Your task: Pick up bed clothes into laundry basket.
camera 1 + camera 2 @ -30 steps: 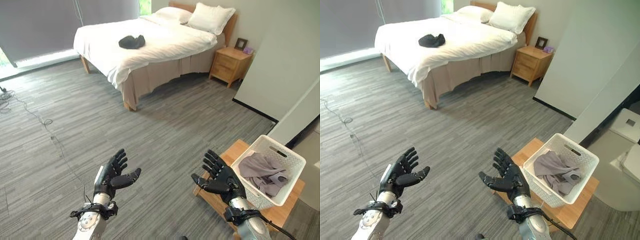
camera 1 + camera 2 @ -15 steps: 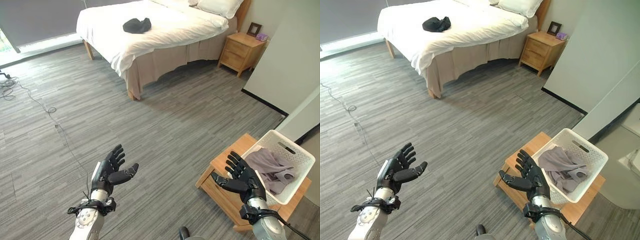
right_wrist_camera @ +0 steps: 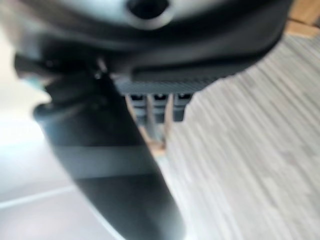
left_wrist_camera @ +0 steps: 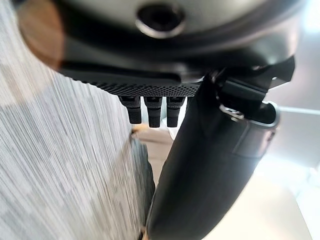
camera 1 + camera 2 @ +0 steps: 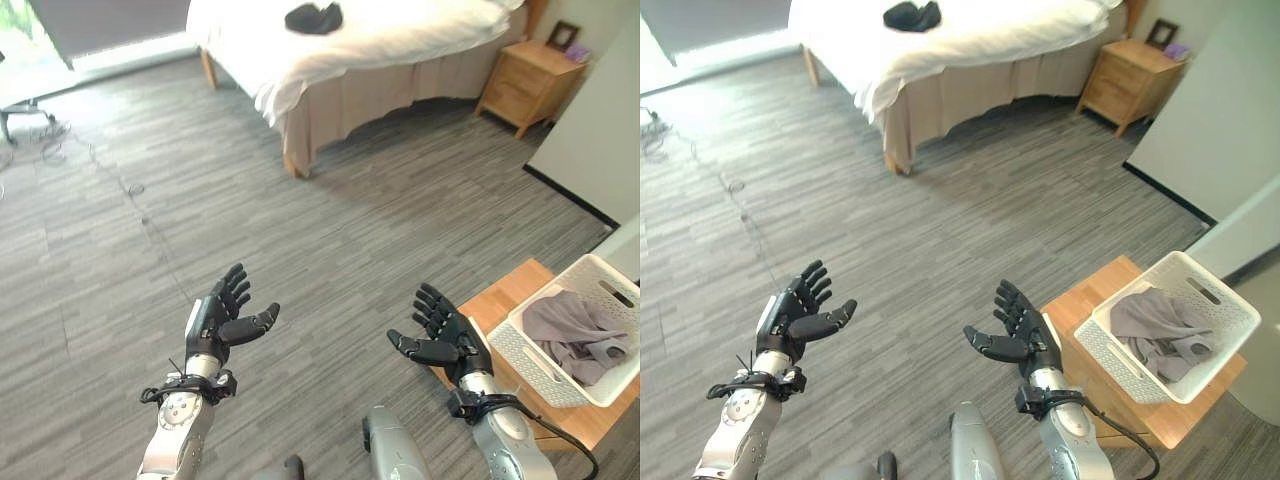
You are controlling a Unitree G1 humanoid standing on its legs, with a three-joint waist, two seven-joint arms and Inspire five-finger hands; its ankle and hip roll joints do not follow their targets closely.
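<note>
Hands first: both are held out over the grey wood-pattern floor point(image 5: 330, 230), palms facing each other and empty. The left hand point(image 5: 222, 322) has its fingers spread and straight with the thumb standing out toward the middle; the right hand point(image 5: 447, 338) matches it, fingers extended and relaxed, thumb pointing inward. Neither touches anything.

Far off, at the top of the head views, a dark bundle of clothing point(image 5: 314, 17) lies on the white bedding of the bed point(image 5: 400, 40), well apart from both hands. It sits toward the middle of the mattress, crumpled in a low heap; what kind of garment it is cannot be told from here. A white sheet hangs over the near corner of the bed, above a beige skirt.

Beside the right hand, a white laundry basket point(image 5: 1120, 370) with perforated walls stands on a low wooden table point(image 5: 1085, 310). Inside it lies a grey garment point(image 5: 1160, 330), loosely folded. The basket sits near the table's right side and is close to the right hand but not touching it.

A wooden nightstand point(image 5: 525, 85) stands next to the bed, against a pale wall point(image 5: 600, 130). Something small and purplish seems to sit on its top in the right eye view, though it is too small to name. In the left wrist view the straight fingertips point(image 4: 152, 115) show past the hand's dark bulk.
</note>
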